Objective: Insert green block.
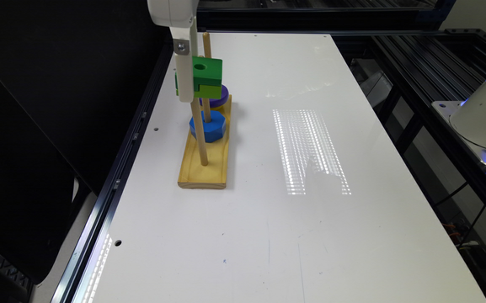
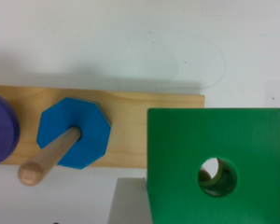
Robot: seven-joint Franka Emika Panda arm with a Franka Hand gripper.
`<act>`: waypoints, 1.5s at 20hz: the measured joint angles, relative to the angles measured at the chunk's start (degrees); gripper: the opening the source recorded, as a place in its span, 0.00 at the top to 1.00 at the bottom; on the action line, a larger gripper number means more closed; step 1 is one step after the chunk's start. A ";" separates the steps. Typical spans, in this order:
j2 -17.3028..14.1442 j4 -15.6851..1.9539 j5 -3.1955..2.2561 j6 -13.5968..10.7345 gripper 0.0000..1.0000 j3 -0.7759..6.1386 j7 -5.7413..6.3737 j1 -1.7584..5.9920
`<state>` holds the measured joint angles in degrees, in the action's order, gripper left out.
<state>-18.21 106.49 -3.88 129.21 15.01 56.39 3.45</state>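
Note:
The green block [image 1: 206, 78], dark green over lime green with a round hole, hangs in the air with my gripper [image 1: 188, 86] shut on it. It is above the wooden base [image 1: 194, 168], over the bare peg [image 1: 200, 134] at the near end. In the wrist view the green block [image 2: 214, 140] is close up. Through its hole a wooden peg tip [image 2: 205, 176] shows at the hole's edge. A grey finger [image 2: 128, 203] lies against the block's side.
The blue octagonal block [image 1: 213, 126] [image 2: 72, 133] sits on the middle peg [image 2: 49, 156] and the purple ring [image 1: 221, 99] [image 2: 0, 128] on the far peg. The base stands near the white table's [image 1: 310, 231] railed edge. The robot's base [image 1: 482, 122] is at the exterior view's right.

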 joint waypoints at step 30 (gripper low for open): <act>-1.20 -1.08 -0.33 -0.30 1.00 -0.42 0.00 0.06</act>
<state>-19.41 105.41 -4.21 128.91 14.58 56.39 3.52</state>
